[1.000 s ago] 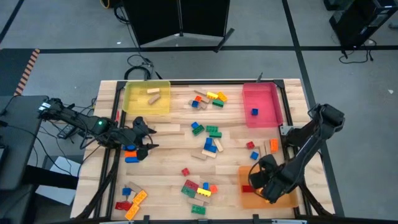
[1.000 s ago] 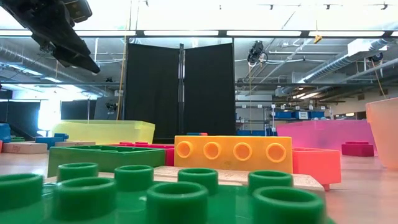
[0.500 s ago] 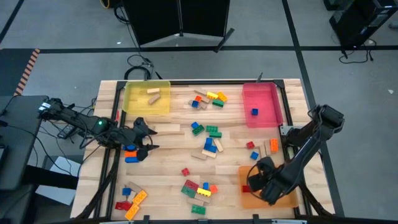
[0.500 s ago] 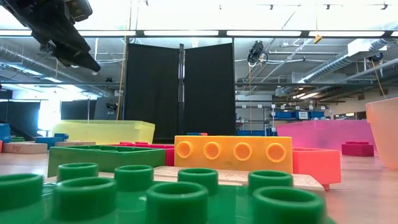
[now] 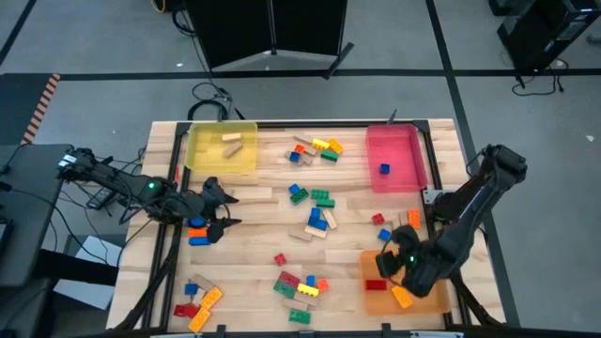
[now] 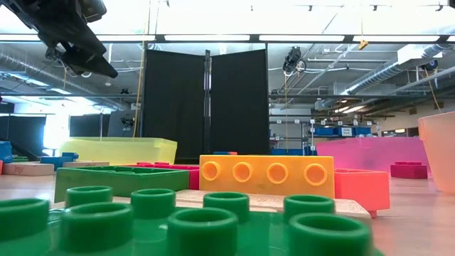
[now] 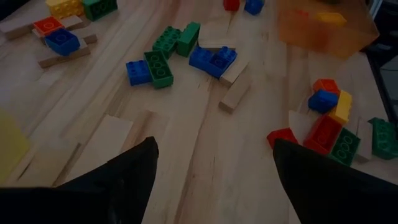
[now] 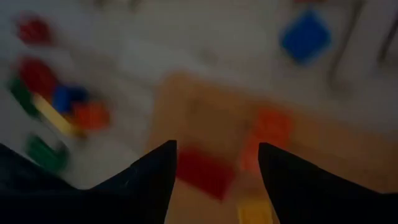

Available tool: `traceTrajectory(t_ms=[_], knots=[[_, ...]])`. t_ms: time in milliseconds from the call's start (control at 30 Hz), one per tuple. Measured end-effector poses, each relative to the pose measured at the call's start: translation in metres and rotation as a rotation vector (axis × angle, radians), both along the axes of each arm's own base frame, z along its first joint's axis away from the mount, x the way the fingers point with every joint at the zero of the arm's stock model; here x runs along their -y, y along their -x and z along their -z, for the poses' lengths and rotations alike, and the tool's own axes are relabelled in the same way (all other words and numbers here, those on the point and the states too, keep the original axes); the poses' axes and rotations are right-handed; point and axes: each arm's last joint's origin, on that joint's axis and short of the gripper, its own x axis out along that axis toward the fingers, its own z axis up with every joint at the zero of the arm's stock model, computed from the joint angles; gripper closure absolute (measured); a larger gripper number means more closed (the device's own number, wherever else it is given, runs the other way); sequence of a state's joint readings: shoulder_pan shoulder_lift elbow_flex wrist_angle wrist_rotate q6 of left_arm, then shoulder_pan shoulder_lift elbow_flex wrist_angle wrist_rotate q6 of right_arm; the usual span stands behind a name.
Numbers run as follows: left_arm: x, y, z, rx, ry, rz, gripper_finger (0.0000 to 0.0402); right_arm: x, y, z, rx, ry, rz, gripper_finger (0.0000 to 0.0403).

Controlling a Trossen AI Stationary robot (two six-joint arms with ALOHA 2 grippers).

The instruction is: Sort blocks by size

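From above, the right gripper [image 5: 402,269] hangs over the orange tray [image 5: 376,302] with its fingers apart and nothing between them. An orange brick [image 5: 401,297] and a red brick [image 5: 375,284] lie in that tray just beside it, so I judge this the release step of a drop-off. Next it needs to lift clear and reach for another of the blocks [image 5: 317,221] scattered between this tray and the yellow tray [image 5: 199,158]. The yellow tray holds two tan wooden blocks [image 5: 232,144]; the pink tray [image 5: 402,173], beyond the orange tray, holds one blue brick [image 5: 384,169]. The left gripper [image 5: 222,207] waits near the yellow tray, fingers spread and empty.

At table height, a yellow-orange studded brick [image 6: 266,176] stands before the pink tray.

The left wrist view shows bare wood between parted fingers [image 7: 134,168].

The right wrist view, blurred, looks down on the orange tray between parted fingers [image 8: 158,171].
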State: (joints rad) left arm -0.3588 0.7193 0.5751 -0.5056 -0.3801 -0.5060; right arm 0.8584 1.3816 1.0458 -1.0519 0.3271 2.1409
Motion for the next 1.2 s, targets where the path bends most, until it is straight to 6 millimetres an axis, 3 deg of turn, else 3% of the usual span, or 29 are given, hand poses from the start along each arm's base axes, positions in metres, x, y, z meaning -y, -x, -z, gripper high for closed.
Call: traceTrajectory(t_ms=[167, 400, 567, 733, 833, 1033, 1200], knots=[[0.000, 0.000, 0.000, 0.000, -0.001, -0.001, 0.0078, 0.036, -0.007, -0.012, -0.025, 0.116, 0.002, 0.0162], [0.000, 0.000, 0.000, 0.000, -0.003, -0.003, 0.0078, 0.089, -0.032, -0.012, -0.180, 0.155, -0.088, 0.0140], [0.000, 0.000, 0.000, 0.000, -0.003, -0.003, 0.0078, 0.119, -0.047, 0.005, -0.299, 0.120, -0.156, 0.0099], [0.000, 0.000, 0.000, -0.001, -0.003, -0.003, 0.0078, 0.135, -0.051, 0.034, -0.380, 0.066, -0.245, 0.0060], [0.000, 0.000, 0.000, -0.001, -0.003, -0.003, 0.0078, 0.138, -0.051, 0.044, -0.337, 0.060, -0.249, 0.0052], [0.000, 0.000, 0.000, -0.001, -0.003, -0.004, 0.0078, 0.140, -0.068, 0.035, -0.107, 0.103, -0.278, 0.0056], [-0.001, 0.000, 0.000, 0.003, -0.014, -0.017, 0.0078, 0.162, -0.087, 0.033, 0.028, 0.108, -0.283, 0.0063]])
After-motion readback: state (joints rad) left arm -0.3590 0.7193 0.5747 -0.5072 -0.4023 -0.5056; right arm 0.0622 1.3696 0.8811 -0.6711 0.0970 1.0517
